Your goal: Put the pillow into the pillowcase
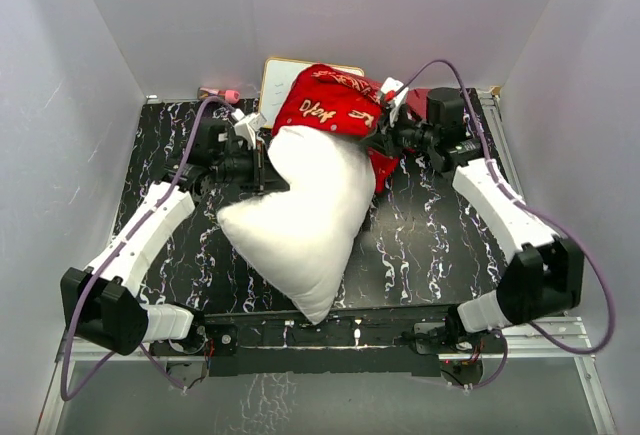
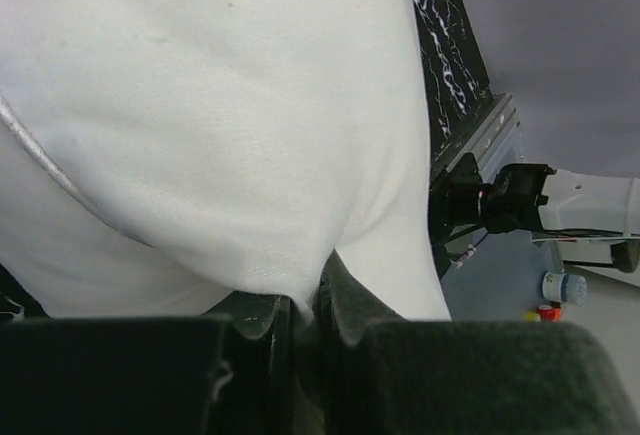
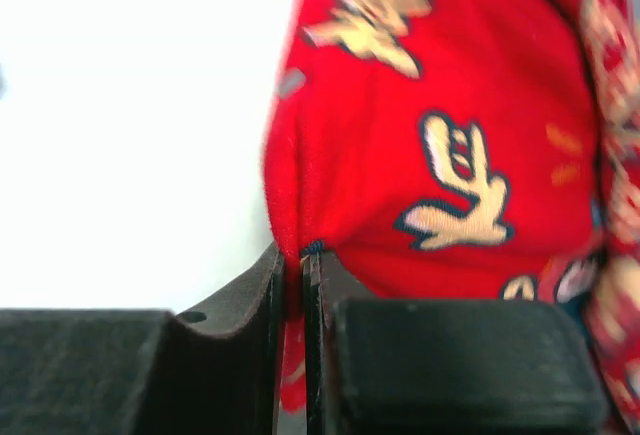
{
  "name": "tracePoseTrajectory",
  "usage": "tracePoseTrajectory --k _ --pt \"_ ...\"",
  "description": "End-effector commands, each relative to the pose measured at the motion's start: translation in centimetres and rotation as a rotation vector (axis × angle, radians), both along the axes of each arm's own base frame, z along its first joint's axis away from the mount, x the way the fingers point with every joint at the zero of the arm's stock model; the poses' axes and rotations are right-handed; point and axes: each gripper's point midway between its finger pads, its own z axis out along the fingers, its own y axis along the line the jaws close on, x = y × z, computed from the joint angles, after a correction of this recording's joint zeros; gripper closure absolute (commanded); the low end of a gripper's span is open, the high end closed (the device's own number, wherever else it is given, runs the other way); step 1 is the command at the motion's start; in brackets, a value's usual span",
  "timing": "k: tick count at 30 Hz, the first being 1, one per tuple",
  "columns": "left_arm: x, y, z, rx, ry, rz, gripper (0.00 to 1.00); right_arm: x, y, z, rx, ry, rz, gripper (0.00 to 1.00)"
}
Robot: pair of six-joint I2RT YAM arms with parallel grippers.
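The far end of the pillow (image 1: 300,220) is hidden under the pillowcase (image 1: 330,105).

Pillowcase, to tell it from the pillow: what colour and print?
The pillowcase is bright red with gold, dark-outlined figures; the right wrist view shows it best.

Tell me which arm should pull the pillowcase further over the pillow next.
Right, likely. The right gripper is shut on the pillowcase edge beside the pillow; the left gripper pinches pillow fabric, so it can only brace.
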Motion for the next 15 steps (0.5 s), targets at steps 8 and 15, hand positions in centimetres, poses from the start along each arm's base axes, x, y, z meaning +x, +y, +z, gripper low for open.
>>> tracePoseTrajectory --k 8,15 --pt "6.7 -1.6 8.9 -0.060 -0.379 -0.024 1.00 -15.8 11.7 12.2 0.261 -0.018 0.486 0.92" --pt "7.6 -0.4 1.5 0.037 -0.244 0.031 1.00 -9.1 7.5 1.9 0.088 0.145 0.168 0.92"
